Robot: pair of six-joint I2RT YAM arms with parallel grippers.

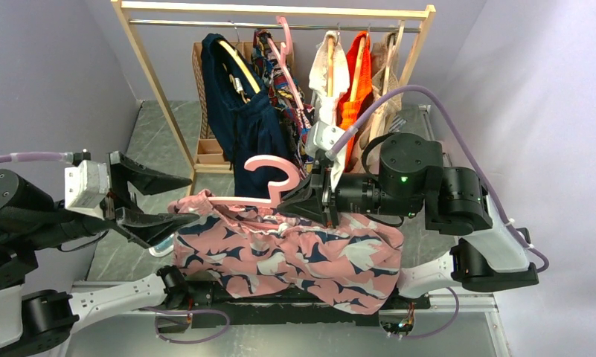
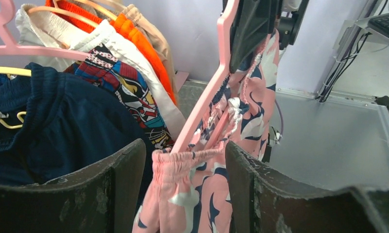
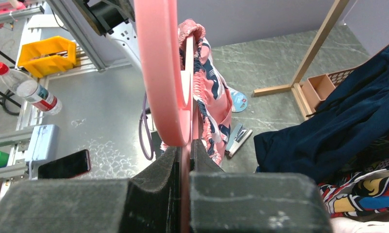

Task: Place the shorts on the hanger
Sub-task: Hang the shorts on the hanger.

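Observation:
The pink hanger is held upright above the table, its hook curling to the left. My right gripper is shut on the hanger's neck; in the right wrist view the gripper clamps the pink plastic. The pink shorts with navy and white print hang along the hanger bar. My left gripper is open at the shorts' left end. In the left wrist view the gripper straddles the gathered waistband, which sits over the hanger's arm.
A wooden clothes rack stands behind, holding a navy garment, a multicolour garment, white and orange tops and another pink hanger. A bottle, a phone, a yellow bin and a stapler lie below.

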